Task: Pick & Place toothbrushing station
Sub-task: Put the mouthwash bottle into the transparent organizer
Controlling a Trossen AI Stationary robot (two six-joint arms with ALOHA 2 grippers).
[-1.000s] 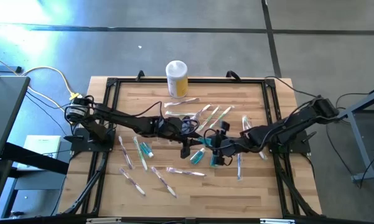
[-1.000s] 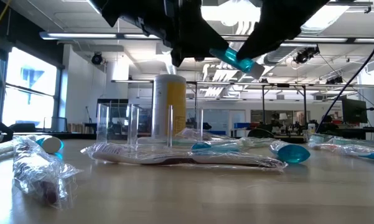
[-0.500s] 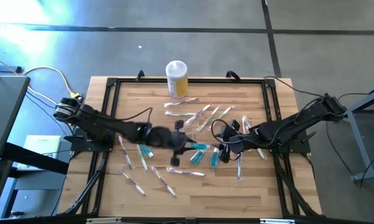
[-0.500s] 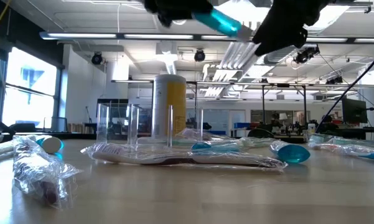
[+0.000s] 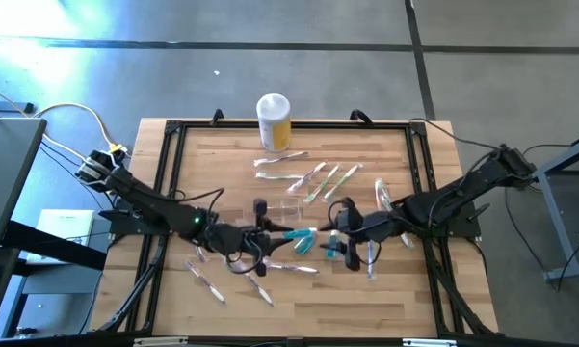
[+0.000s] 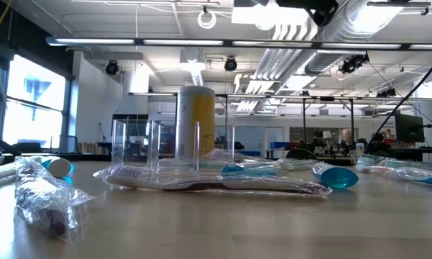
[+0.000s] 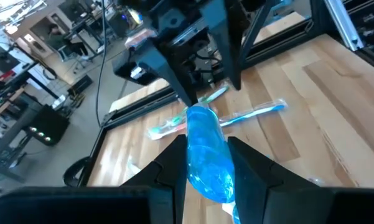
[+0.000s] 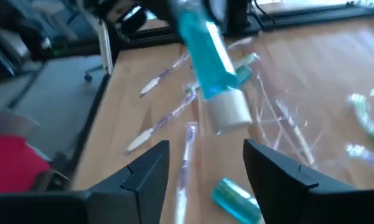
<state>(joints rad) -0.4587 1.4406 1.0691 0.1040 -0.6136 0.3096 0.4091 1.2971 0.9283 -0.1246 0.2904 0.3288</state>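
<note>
While my left gripper [image 7: 205, 152] clamped the tube [image 7: 206, 155] by one end and my right gripper [image 8: 205, 163] stood open near its cap, the tube could have slipped and dropped short of the station [image 5: 289, 206], mid-table just beyond.

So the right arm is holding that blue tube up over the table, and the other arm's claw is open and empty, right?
Not quite. The left end effector holds the blue tube, its fingers shut on it; the left wrist view shows this. The right end effector is the open, empty one, facing the tube in the right wrist view. The tube is indeed held up over the table.
</note>
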